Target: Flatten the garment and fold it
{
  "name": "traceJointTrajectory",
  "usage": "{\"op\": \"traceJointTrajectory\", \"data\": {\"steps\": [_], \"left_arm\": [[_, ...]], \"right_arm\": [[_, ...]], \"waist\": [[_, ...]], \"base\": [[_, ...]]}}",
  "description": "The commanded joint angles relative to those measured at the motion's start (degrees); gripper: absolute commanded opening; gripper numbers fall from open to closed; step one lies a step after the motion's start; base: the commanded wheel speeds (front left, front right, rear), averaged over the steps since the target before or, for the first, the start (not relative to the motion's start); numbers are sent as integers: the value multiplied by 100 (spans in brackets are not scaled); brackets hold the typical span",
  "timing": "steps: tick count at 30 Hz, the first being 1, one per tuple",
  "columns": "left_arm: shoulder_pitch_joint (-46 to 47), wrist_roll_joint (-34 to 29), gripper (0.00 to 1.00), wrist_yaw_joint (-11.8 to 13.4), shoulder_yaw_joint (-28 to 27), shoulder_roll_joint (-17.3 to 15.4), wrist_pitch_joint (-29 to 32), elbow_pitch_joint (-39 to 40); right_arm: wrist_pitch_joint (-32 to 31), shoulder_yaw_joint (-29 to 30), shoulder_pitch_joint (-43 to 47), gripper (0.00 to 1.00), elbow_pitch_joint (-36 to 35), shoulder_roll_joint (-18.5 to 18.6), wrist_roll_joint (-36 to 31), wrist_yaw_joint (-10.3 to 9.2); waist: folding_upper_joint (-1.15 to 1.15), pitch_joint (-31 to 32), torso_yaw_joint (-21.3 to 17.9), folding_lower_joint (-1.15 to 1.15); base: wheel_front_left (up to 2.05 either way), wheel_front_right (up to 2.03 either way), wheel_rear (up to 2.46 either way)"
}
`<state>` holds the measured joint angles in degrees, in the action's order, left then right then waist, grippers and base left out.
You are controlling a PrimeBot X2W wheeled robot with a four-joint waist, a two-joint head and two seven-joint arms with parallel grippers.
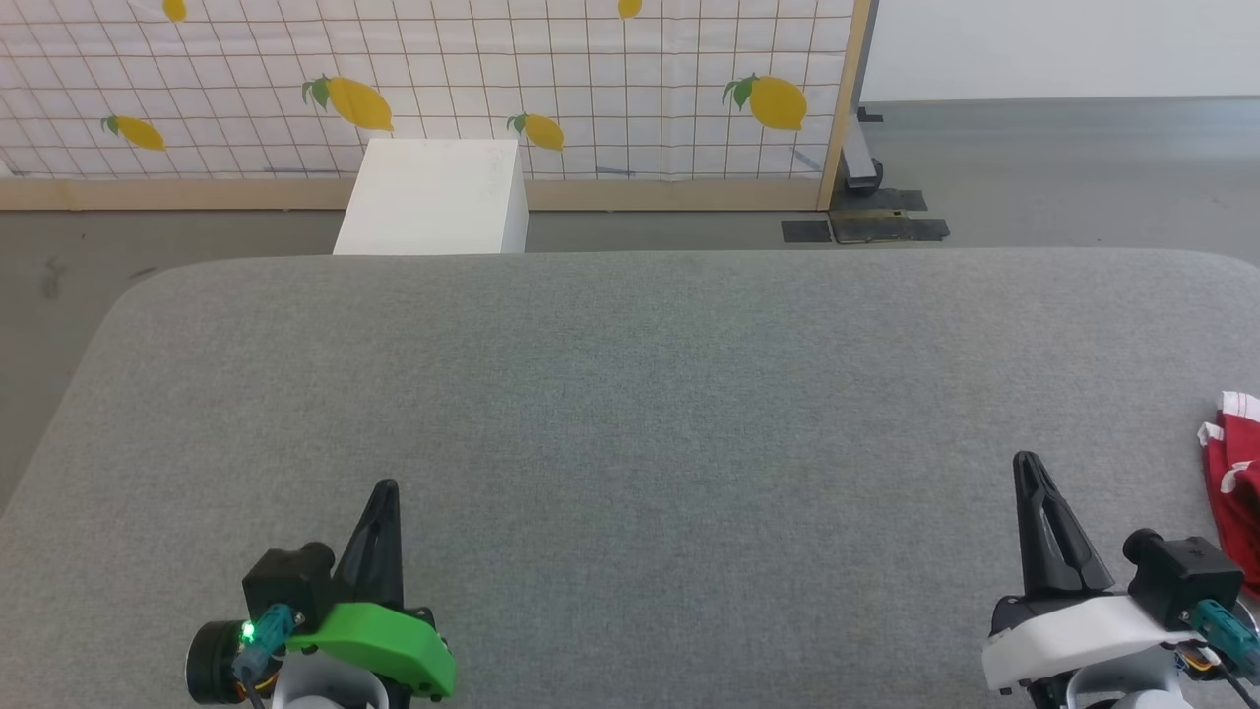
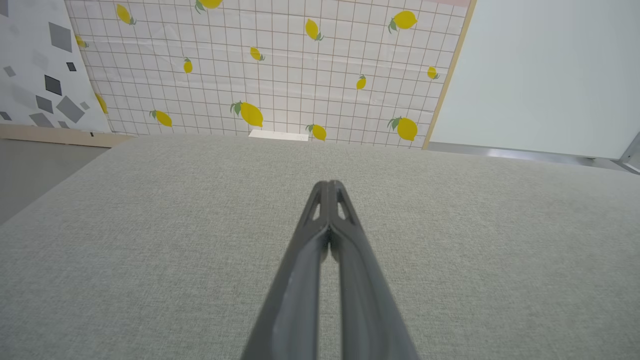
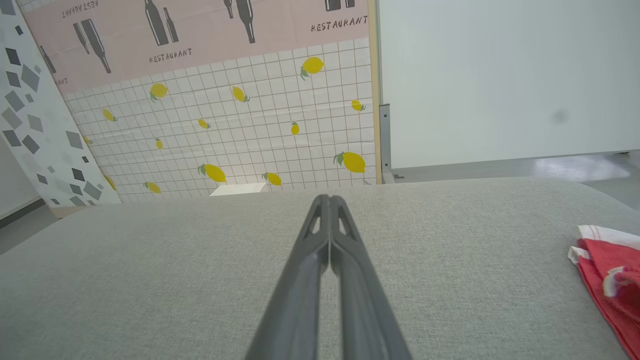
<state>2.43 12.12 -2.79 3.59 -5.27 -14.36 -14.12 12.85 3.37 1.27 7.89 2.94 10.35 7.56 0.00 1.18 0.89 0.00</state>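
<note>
red white-trimmed fabric garment (image 1: 1238, 492) at grey cloth tabletop (image 1: 630, 394) right edge, left gripper (image 1: 387, 485) and right gripper (image 1: 1026, 459) closed, empty

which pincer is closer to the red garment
Right. The right pincer is just left of the garment, not touching; the left pincer is much farther to its left.

Red garment (image 1: 1236, 483) lies crumpled at table's right edge.
</note>
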Motion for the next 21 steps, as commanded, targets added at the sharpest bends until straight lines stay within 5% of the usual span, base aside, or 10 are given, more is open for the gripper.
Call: {"op": "traceJointTrajectory", "data": {"steps": [1, 21], "left_arm": [[-11, -52, 0, 11, -13, 8, 32, 48], [-49, -243, 0, 55, -70, 46, 264, 273]], "right_arm": [[-31, -13, -6, 0, -32, 0, -44, 0], [-237, -66, -26, 0, -157, -1, -207, -2]], "waist": [[0, -2, -1, 0], [0, -21, -15, 0]], "base": [[0, 0, 0], [0, 0, 0]]}}
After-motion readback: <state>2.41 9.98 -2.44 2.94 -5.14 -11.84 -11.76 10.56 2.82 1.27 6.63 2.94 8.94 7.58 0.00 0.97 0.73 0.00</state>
